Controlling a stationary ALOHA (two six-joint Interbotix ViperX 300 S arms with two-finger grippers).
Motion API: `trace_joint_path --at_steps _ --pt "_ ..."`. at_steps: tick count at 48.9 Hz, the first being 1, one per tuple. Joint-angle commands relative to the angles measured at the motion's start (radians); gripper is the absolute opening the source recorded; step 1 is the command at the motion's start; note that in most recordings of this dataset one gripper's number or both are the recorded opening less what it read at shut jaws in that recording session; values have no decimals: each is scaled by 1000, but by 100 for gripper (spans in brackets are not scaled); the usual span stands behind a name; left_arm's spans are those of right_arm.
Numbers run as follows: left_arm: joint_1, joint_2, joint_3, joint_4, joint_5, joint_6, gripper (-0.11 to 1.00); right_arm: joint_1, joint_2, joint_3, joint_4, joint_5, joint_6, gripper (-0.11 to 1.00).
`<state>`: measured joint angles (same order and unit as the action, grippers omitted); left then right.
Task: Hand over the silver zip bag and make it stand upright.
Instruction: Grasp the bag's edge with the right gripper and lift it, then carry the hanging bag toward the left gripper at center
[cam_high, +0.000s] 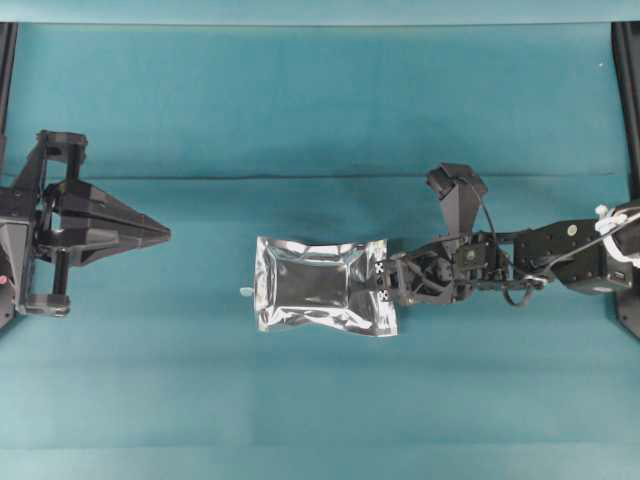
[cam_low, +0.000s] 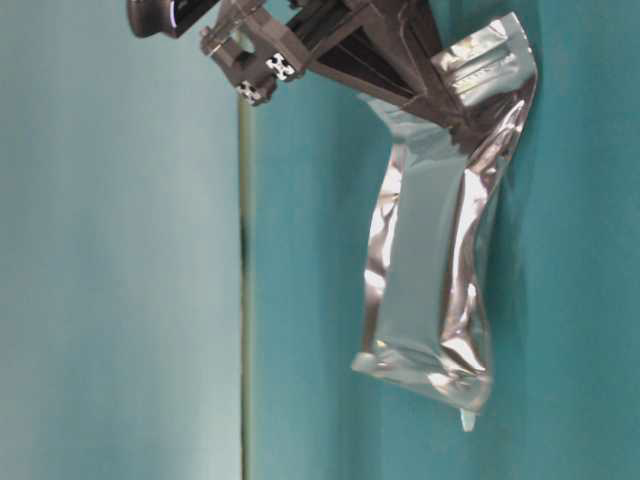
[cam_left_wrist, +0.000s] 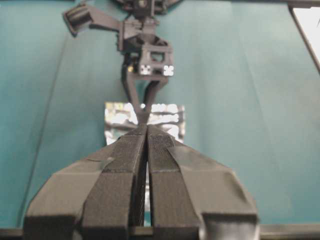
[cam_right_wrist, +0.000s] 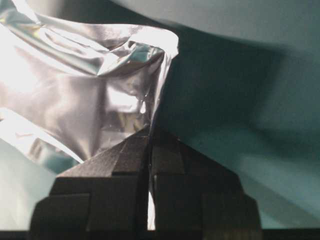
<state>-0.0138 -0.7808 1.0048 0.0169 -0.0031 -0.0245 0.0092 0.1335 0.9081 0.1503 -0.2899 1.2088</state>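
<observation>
Silver zip bag (cam_high: 318, 285), pinched only at one end's edge by our shut right gripper (cam_high: 388, 283), may slip or buckle before our closed, empty left gripper (cam_high: 160, 233) takes it.

Silver zip bag (cam_high: 318, 284): one, crinkled foil. Small pale scrap (cam_high: 246, 292): one, just beside the bag's left edge in the overhead view. Robot arms: two, each with one hand, the left hand (cam_high: 160, 233) and the right hand (cam_high: 385, 284). Fingers: two per hand, four in all. Teal counter (cam_high: 320, 110): one, carrying the bag and scrap. Dark frame posts: two, one at each upper corner.
</observation>
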Motion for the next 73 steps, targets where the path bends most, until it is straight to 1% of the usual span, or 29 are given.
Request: trace_joint_path --at_steps 1,5,8,15,20,22,25,30,38,43,47,57,60,63,66,69,73 --pt "2 -2 -11 3 -11 0 1 -3 -49 -15 -37 12 -21 2" --pt "2 -5 -11 3 -11 0 1 -14 -100 -29 -84 63 -49 2" --pt "2 -11 -9 3 -12 0 1 -20 -140 -51 -118 133 -71 2" --pt "3 -25 -5 3 -11 0 1 -25 -225 -129 -195 367 -115 2" --pt "3 -34 -2 3 -11 2 1 -25 -270 -192 -229 535 -163 2" --pt "3 -35 -2 3 -11 2 1 -26 -284 -218 -235 594 -192 2" --pt "3 -40 -2 3 -12 2 1 -29 -299 -267 -235 687 -241 2" --pt "3 -52 0 3 -14 2 1 -31 -298 -337 -235 790 -302 2" --pt "5 -72 2 3 -9 3 1 -32 -258 -454 -232 943 -405 2" --pt "5 -78 2 3 -9 3 1 -32 -221 -526 -218 1045 -477 2" --pt "5 -81 2 3 -9 3 1 -31 -186 -592 -201 1127 -549 2" --pt "5 -81 3 3 -8 3 1 -26 -94 -756 -153 1324 -776 2" --pt "5 -83 3 3 -8 3 1 -26 -67 -804 -147 1379 -828 2" --pt "5 -81 3 3 -8 3 1 -25 -44 -854 -147 1434 -865 2" --pt "5 -83 3 3 -8 2 1 -25 -21 -902 -147 1474 -894 2" --pt "5 -81 3 3 -8 2 1 -25 2 -946 -149 1503 -939 2" --pt "5 -83 3 3 -8 0 1 -25 18 -985 -150 1506 -999 2"
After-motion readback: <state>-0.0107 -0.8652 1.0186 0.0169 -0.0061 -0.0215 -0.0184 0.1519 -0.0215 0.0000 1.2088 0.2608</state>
